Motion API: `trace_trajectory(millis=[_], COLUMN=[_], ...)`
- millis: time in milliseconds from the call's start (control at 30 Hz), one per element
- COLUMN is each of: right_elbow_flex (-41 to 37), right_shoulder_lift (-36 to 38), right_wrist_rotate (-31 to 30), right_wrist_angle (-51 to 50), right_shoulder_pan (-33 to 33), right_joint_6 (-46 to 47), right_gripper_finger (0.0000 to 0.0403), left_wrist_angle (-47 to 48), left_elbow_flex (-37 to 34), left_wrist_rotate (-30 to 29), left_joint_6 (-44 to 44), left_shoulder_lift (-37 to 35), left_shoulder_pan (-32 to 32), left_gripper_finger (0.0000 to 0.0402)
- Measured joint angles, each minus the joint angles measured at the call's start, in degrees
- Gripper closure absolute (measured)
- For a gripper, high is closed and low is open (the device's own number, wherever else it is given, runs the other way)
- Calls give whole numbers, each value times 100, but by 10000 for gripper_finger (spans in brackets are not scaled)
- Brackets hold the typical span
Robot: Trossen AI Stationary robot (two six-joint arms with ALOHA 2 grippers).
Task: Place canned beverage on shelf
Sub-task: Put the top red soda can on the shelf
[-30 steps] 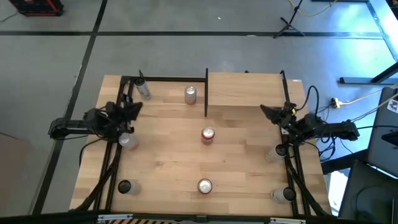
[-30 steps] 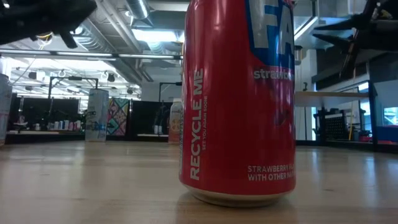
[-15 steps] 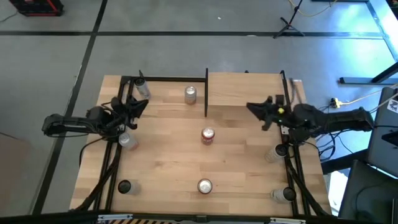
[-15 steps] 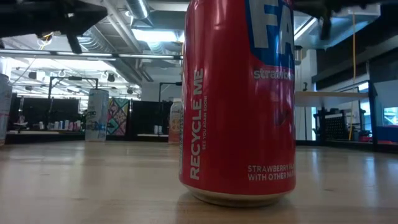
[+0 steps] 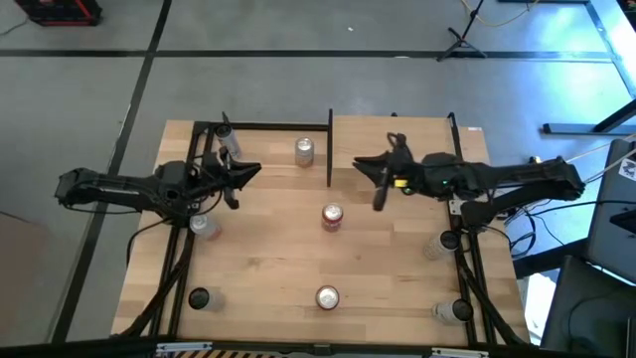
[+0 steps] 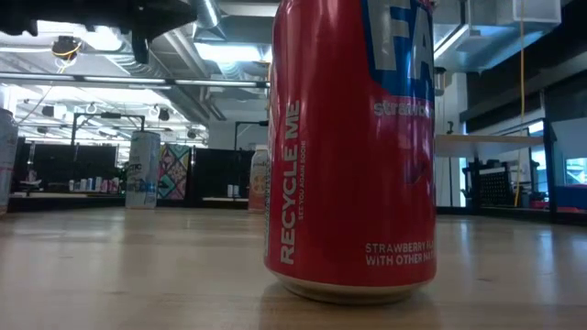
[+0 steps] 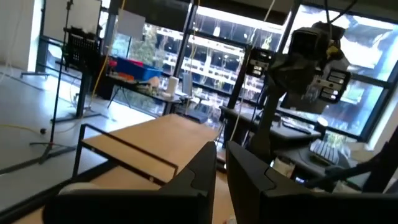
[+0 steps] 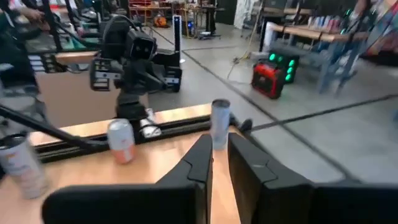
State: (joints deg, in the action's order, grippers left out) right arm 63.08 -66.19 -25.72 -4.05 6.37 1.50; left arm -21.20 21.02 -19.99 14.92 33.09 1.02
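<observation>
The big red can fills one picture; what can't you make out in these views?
- Red can, low view: top cut off by the edge; it hides the table behind.
- Shelf, high view: partly covered by the right arm.
- Silver can, high view: label too small.

We see a red can (image 6: 353,147) with white and blue lettering on our pale plank-patterned tabletop (image 5: 268,249). Our shelf (image 5: 393,144) is plain pale wood edged by black posts (image 5: 329,147), and both arms are dark.
</observation>
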Motion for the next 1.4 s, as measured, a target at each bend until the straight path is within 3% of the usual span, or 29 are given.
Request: trace_trajectory(millis=[133, 233, 533, 667, 800, 1000, 1400], right_elbow_flex=[415, 879, 2784, 3223, 3255, 3255, 3128], right_shoulder_lift=[-427, -850, -2382, -2956, -3203, -3417, -4045], right_wrist_rotate=[-5, 70, 44, 620, 1357, 1674, 1741], right_wrist_angle=[-119, -716, -3679, -4408, -4430, -4702, -4812], right_shoulder_pan=[-2, -30, -39, -39, -39, -31, -132], right_joint_6=[-68, -47, 1085, 1331, 1327, 1448, 1521], right_gripper_finger=[357, 330, 148, 77, 30, 4, 23], left_wrist_angle=[8, 10, -19, -19, -20, -10, 170], left_elbow_flex=[41, 41, 41, 41, 41, 41, 41], left_wrist_rotate=[-2, 0, -4, 38, 151, 157, 163], left_joint_6=[36, 151, 105, 109, 107, 111, 122], left_shoulder_lift=[-20, -75, -90, -91, -91, -91, -85], left_shoulder_pan=[0, 0, 0, -2, -2, -2, -1], left_gripper_finger=[370, 370, 370, 370, 370, 370, 370])
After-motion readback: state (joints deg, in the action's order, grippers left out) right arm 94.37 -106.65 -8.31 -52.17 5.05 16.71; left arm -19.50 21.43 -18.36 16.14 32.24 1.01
